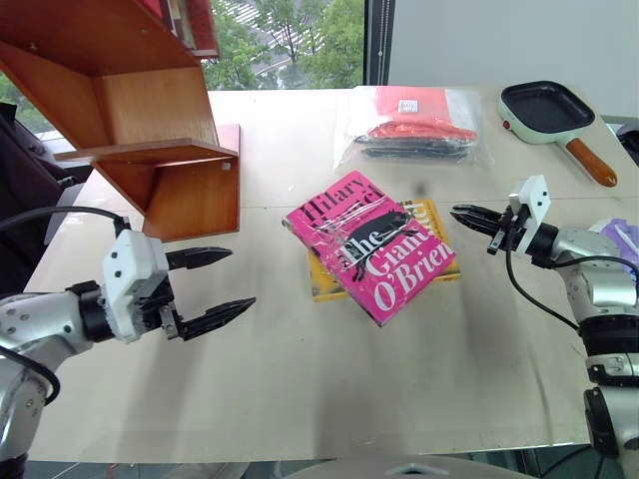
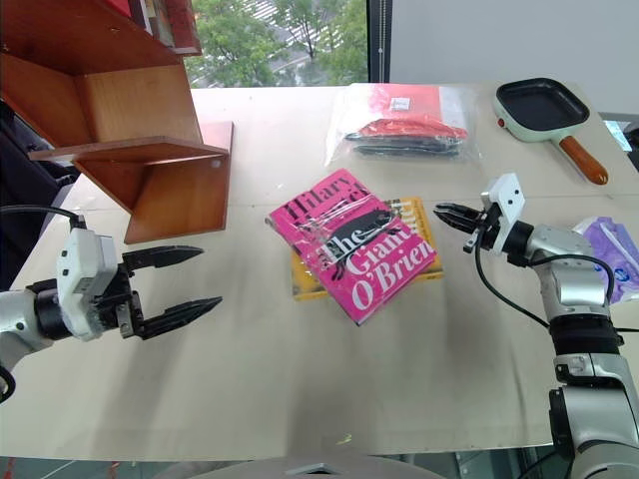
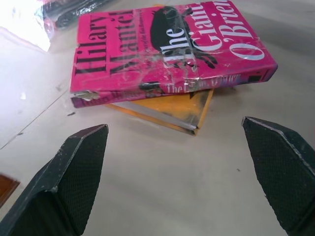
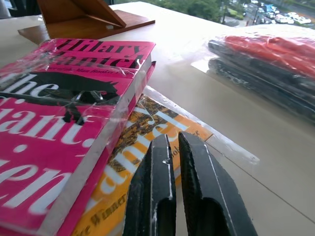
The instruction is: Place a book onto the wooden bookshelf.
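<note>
From the head camera: the hot-pink book (image 1: 375, 259), glossy and titled "The Giant, O'Brien", lies askew atop a yellow book (image 1: 436, 261) on the tabletop (image 1: 300, 369), right of the wooden bookshelf (image 1: 150, 140). A bagged red bundle (image 1: 414, 125) and a frying pan (image 1: 547, 112) sit beyond the book. Left wrist camera: the left tool (image 3: 182, 162) gapes wide, empty, facing the book's spine. Right wrist camera: the right tool (image 4: 174, 162) is pinched closed, empty, over the yellow book.

Bright window daylight, glossy glare.
</note>
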